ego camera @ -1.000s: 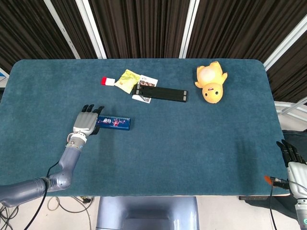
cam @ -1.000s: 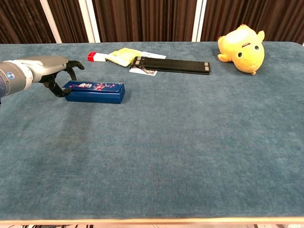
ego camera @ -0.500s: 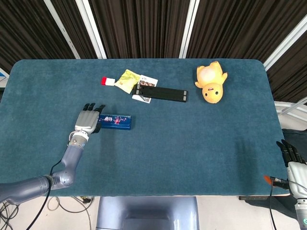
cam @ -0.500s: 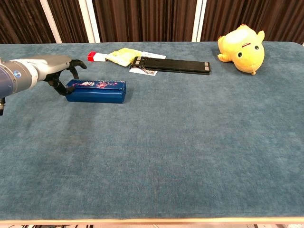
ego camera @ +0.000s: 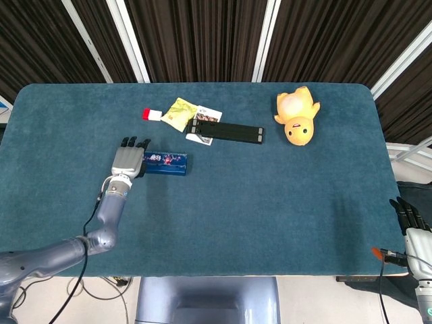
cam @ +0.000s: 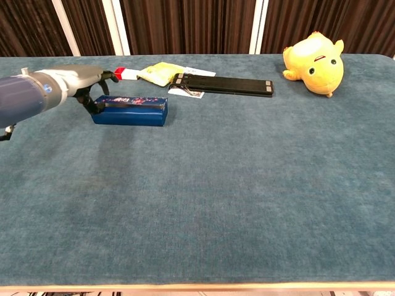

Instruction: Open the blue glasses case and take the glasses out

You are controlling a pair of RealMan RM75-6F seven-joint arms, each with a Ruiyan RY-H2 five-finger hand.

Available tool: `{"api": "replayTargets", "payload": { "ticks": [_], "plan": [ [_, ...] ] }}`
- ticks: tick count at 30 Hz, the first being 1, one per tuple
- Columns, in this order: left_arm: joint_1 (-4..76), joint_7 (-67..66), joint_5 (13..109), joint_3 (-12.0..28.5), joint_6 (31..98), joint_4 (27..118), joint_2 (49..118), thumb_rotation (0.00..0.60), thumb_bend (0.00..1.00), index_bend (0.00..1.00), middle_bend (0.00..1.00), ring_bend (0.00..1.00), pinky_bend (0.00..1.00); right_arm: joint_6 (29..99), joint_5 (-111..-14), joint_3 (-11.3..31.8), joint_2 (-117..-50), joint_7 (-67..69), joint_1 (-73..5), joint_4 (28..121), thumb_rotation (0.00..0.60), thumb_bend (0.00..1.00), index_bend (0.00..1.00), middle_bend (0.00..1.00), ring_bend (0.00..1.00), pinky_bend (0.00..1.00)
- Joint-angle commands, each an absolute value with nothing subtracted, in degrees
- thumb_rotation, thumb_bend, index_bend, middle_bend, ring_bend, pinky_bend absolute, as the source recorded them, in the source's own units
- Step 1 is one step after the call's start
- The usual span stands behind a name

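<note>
A robot test room or lab, staged rather than lived in. A tabletop (ego camera: pixel 270 202) covered edge to edge in teal felt stands before dark pleated curtains (ego camera: pixel 202 40) crossed by white frame bars (ego camera: pixel 266 37); loose cables (ego camera: pixel 88 287) trail on the floor under its near edge.

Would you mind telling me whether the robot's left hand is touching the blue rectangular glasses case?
Touching: in the chest view, the left hand has its dark fingers against the left end of the blue glasses case, with no gap.

Yellow plush chick (ego camera: pixel 297 116) sits far right on the teal table (ego camera: pixel 270 202); a black strip (ego camera: pixel 226 131), yellow packet (ego camera: pixel 178 113), and small red-capped thing (ego camera: pixel 150 115) cluster mid-back.
</note>
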State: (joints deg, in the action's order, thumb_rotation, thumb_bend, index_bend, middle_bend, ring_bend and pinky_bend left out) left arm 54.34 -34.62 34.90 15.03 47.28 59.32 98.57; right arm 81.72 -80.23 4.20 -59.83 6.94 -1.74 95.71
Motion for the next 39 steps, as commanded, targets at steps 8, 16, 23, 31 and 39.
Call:
{"api": "replayTargets", "payload": {
  "ticks": [8, 16, 23, 31, 39],
  "plan": [
    [57.77, -30.34, 36.97, 19.82, 50.88, 49.25, 104.8, 0.6, 0.32, 0.0, 0.07, 0.0, 0.05, 81.94, -80.32, 4.16, -59.72, 7.06, -1.59, 95.78, 0.6, 0.15, 0.0, 0.0, 0.0, 0.2],
    [54.5, -26.66, 39.85, 19.62, 52.0, 53.7, 101.78, 0.6, 0.32, 0.0, 0.07, 0.0, 0.05, 82.1, -80.51, 4.14, -59.58, 7.31, -1.5, 95.73, 0.6, 0.16, 0.0, 0.0, 0.0, 0.2],
    [48.07, -25.48, 45.05, 14.82, 54.15, 69.39, 92.41, 0.6, 0.32, 0.02, 0.07, 0.0, 0.07, 82.09, -80.56, 4.15, -59.63, 7.34, -1.52, 95.72, 0.6, 0.16, 0.0, 0.0, 0.0, 0.2],
    [44.8, -28.52, 48.0, 9.99, 55.25, 79.79, 85.21, 0.6, 0.32, 0.07, 0.3, 0.18, 0.3, 82.17, -80.59, 4.19, -59.73, 7.1, -1.53, 95.73, 0.6, 0.16, 0.0, 0.0, 0.0, 0.2],
    [45.78, -30.93, 46.96, 9.26, 53.87, 78.16, 86.24, 0.6, 0.33, 0.16, 0.81, 0.7, 0.82, 82.26, -80.54, 4.21, -59.72, 7.09, -1.46, 95.76, 0.6, 0.16, 0.0, 0.0, 0.0, 0.2]
  ]
}}
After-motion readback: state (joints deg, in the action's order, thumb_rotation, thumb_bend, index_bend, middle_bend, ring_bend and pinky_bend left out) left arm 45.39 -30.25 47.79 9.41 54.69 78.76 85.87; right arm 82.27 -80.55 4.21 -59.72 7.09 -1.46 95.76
